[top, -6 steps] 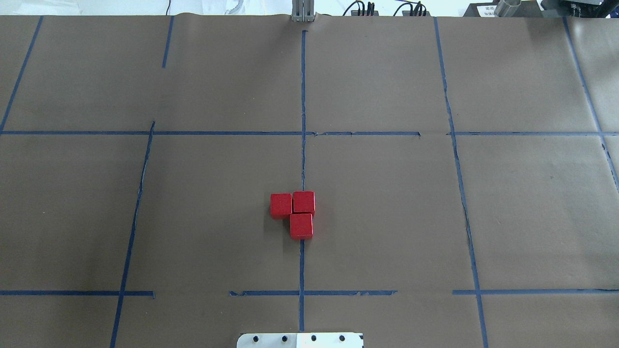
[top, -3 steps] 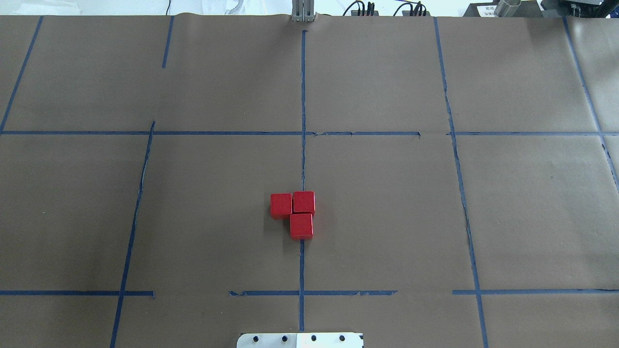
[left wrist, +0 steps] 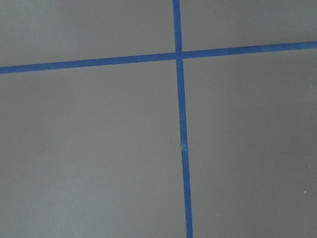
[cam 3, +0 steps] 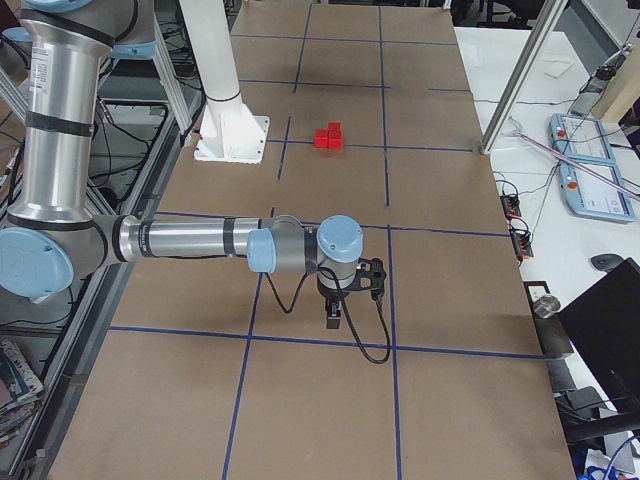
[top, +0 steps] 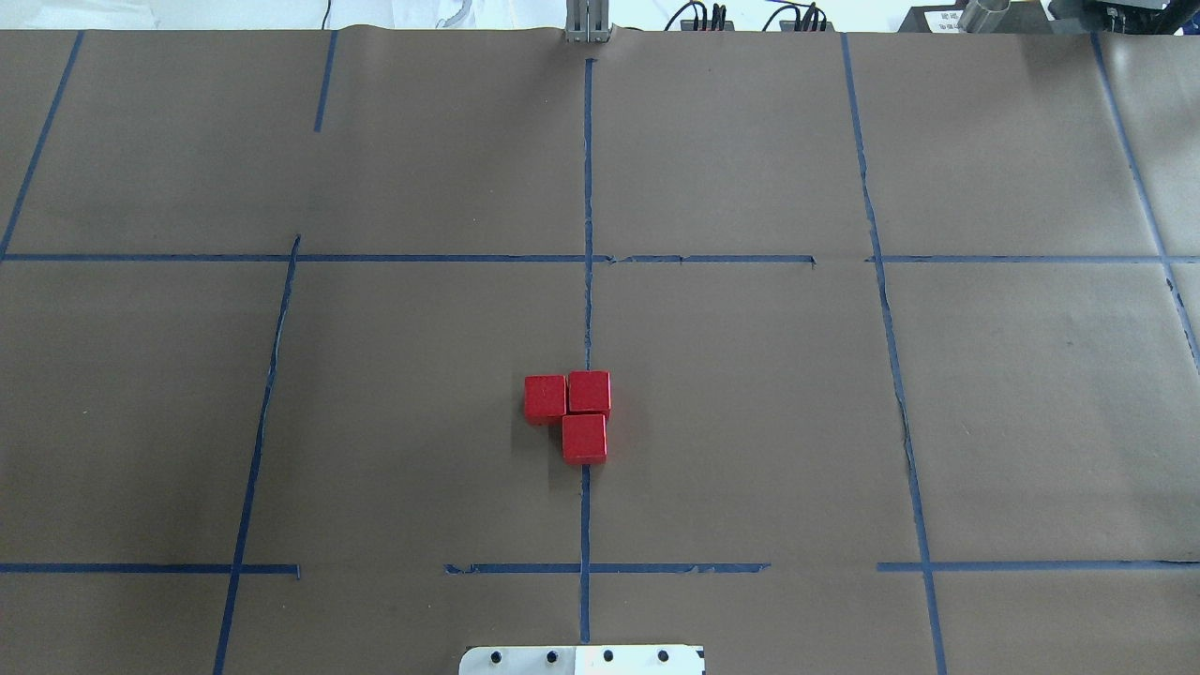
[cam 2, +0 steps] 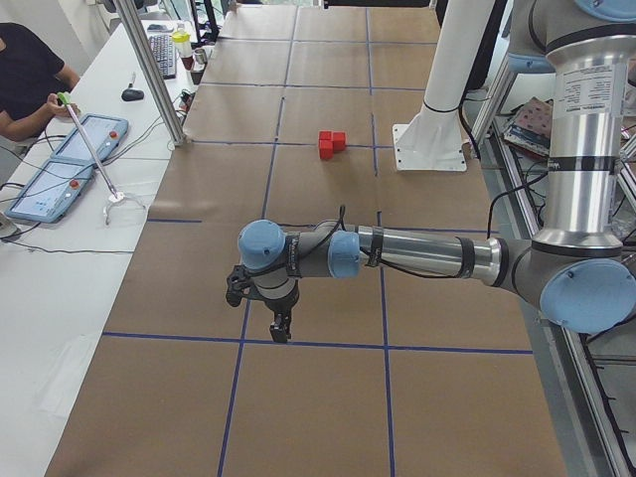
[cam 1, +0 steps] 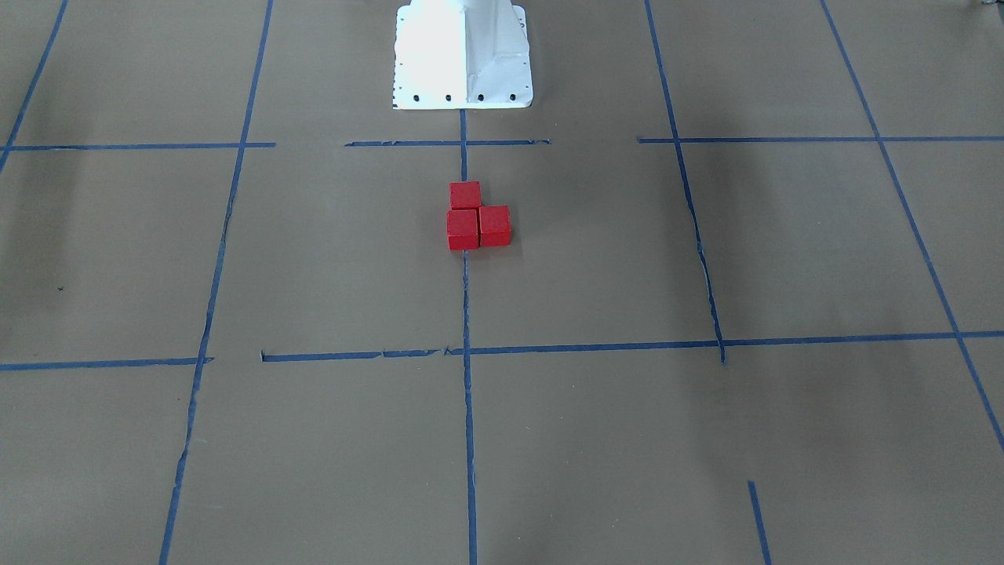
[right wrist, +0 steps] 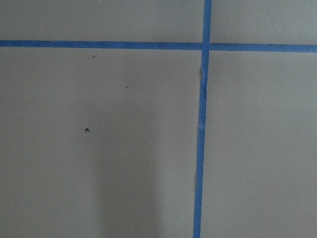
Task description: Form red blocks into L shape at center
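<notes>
Three red blocks sit touching in an L on the brown paper at the table's center: one at the corner (top: pixel 589 392), one to its left (top: pixel 545 398), one in front of it (top: pixel 584 438). They also show in the front-facing view (cam 1: pixel 463 229), the left view (cam 2: pixel 331 144) and the right view (cam 3: pixel 327 136). My left gripper (cam 2: pixel 280 328) hangs far from the blocks, near the table's left end. My right gripper (cam 3: pixel 333 320) hangs near the right end. Both show only in side views, so I cannot tell whether they are open. The wrist views show only paper and tape.
Blue tape lines (top: pixel 588 216) grid the paper. My white base plate (top: pixel 581 661) sits at the near edge, also in the front-facing view (cam 1: pixel 463 55). An operator (cam 2: pixel 25 75) sits at a side desk with control tablets (cam 2: pixel 70 164). A metal post (cam 2: pixel 154 70) stands at the table's far edge.
</notes>
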